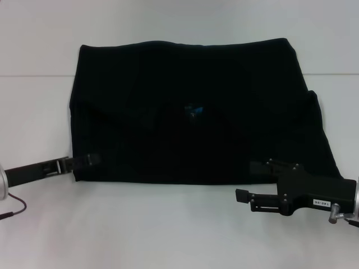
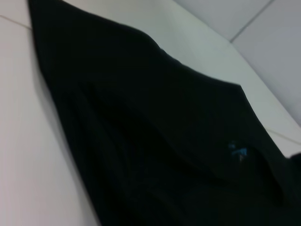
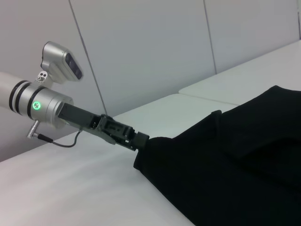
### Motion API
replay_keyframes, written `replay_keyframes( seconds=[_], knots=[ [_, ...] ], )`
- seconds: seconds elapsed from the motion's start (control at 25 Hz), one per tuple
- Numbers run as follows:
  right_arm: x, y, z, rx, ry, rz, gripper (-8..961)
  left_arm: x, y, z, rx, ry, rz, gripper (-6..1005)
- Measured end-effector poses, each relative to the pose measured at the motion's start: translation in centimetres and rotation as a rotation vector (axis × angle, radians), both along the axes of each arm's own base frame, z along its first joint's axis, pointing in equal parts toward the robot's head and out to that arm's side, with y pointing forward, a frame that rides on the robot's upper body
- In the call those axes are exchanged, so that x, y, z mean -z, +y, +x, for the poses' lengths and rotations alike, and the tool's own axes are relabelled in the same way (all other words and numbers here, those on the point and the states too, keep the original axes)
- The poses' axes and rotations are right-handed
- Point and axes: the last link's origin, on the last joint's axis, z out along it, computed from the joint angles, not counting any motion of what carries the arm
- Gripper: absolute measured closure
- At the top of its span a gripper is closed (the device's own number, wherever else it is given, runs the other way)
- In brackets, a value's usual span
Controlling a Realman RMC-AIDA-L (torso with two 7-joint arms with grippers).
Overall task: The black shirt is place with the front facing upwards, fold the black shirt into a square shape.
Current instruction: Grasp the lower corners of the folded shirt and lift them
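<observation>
The black shirt (image 1: 190, 112) lies flat on the white table as a wide folded rectangle, plain black side up, with its small blue neck label (image 1: 193, 109) near the middle. The label (image 2: 236, 150) also shows on the shirt (image 2: 141, 132) in the left wrist view. My left gripper (image 1: 90, 160) reaches in low from the left and is shut on the shirt's near left corner. The right wrist view shows that gripper (image 3: 139, 140) meeting the bunched corner of the shirt (image 3: 225, 160). My right gripper (image 1: 253, 180) stands open at the near right edge, one finger over the hem, the other over bare table.
The white table (image 1: 168, 224) runs wide in front of the shirt and behind it, with a seam line (image 1: 33, 75) across the back. A black cable (image 1: 14, 210) hangs from the left arm. White wall panels (image 3: 155, 47) stand beyond the table.
</observation>
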Motion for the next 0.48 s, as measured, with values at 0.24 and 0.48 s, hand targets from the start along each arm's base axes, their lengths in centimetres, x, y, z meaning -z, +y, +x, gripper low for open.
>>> replay_keyframes(
  seconds=[0.24, 0.48],
  knots=[
    [-0.14, -0.13, 0.31, 0.013, 0.002, 0.007, 38, 0.64, -0.33, 0.75, 0.044, -0.002, -0.056, 276],
    [-0.18, -0.04, 0.36, 0.019, 0.003, 0.015, 38, 0.85, -0.38, 0.91, 0.053, 0.004, -0.073, 283]
  ],
)
